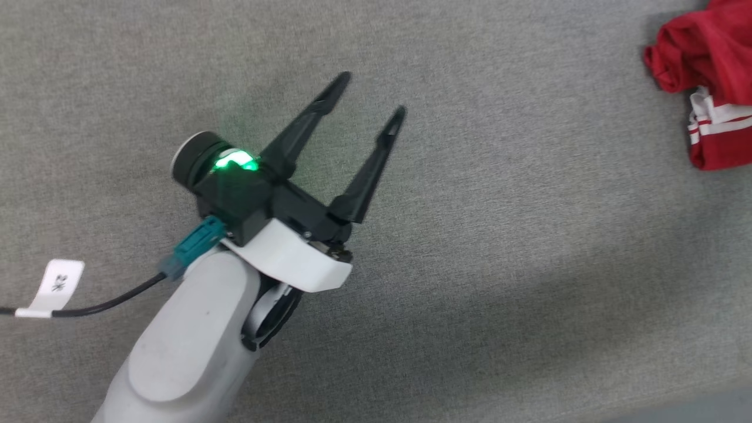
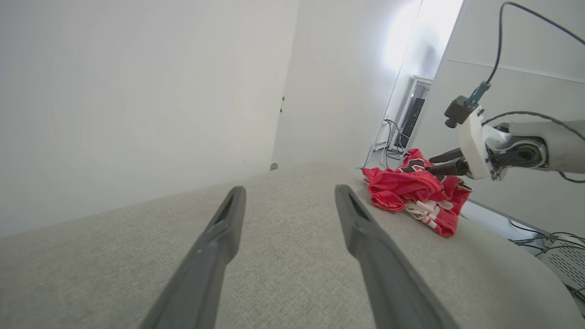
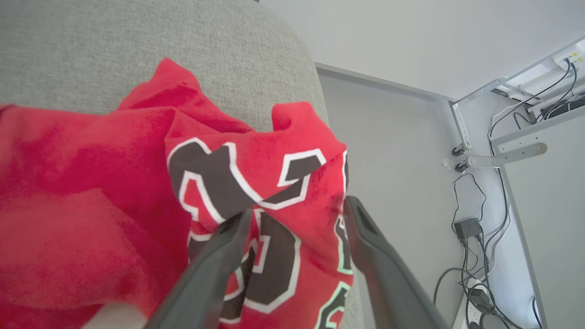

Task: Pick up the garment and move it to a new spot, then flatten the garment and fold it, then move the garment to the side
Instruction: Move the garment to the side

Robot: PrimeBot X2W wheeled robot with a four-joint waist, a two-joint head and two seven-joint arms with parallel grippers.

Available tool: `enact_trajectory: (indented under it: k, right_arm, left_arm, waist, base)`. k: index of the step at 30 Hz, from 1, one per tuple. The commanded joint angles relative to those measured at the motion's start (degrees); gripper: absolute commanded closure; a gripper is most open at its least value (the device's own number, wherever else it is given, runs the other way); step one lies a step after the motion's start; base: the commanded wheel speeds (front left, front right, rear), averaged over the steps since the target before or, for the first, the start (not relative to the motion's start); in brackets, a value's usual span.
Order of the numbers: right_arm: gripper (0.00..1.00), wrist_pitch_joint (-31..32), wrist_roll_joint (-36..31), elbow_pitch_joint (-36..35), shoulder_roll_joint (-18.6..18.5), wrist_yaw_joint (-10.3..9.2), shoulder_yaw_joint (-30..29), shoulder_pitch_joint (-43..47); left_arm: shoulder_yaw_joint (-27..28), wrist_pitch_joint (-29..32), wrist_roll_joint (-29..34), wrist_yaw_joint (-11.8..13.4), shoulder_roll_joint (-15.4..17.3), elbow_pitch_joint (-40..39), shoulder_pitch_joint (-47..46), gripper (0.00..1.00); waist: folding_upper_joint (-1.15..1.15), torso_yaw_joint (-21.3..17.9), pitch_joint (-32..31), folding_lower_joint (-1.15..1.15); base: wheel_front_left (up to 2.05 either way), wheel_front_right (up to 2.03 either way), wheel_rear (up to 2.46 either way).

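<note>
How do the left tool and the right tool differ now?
The left tool is over bare grey surface, far from the garment; the right tool is at the garment. Nothing lies between the left tool's fingers; red fabric shows between the right tool's. Both stand open.

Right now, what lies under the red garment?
The garment lies crumpled on a gray fabric-covered surface, near its edge. The gray cloth shows beside the heap. Whether anything else lies beneath the folds cannot be seen, because the garment covers that spot.

Left gripper (image 1: 371,94) on pale forearm (image 1: 188,341), fingers pointed forward, jaws spread wide. Right gripper (image 3: 297,208) angled downward, jaws likewise apart.
</note>
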Motion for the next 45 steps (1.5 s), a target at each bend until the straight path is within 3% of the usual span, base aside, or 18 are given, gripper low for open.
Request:
enact_trajectory:
  k: [1,16,29,45]
  right_arm:
    - [0.0,-0.48,-0.14,0.38,0.36,-0.01,0.19,-0.67]
    - [0.0,-6.96,7.1,-3.79,3.61,-0.01,1.4,2.53]
    - [0.0,-14.26,12.65,-14.78,5.41,-0.01,5.34,12.46]
    - [0.0,-22.34,13.98,-22.83,8.16,-0.01,1.09,29.41]
  left_arm:
    - [0.61,-0.29,-0.23,-0.1,0.17,-0.06,1.0,0.0]
    - [13.72,-0.3,1.45,-0.1,-1.34,-1.04,9.3,0.0]
    - [24.93,-0.29,5.5,-0.1,-3.8,-5.17,19.01,0.0]
    - [34.09,-0.3,8.94,-0.1,-5.54,-7.32,33.1,0.0]
  waist:
    - [0.0,-0.15,-0.67,0.0]
    - [0.0,1.07,-8.27,0.0]
    - [0.0,4.43,-15.41,0.0]
    - [0.0,9.41,-23.6,0.0]
  base:
    - [0.0,0.0,0.0]
    - [0.0,0.0,0.0]
    - [0.0,0.0,0.0]
    - [0.0,0.0,0.0]
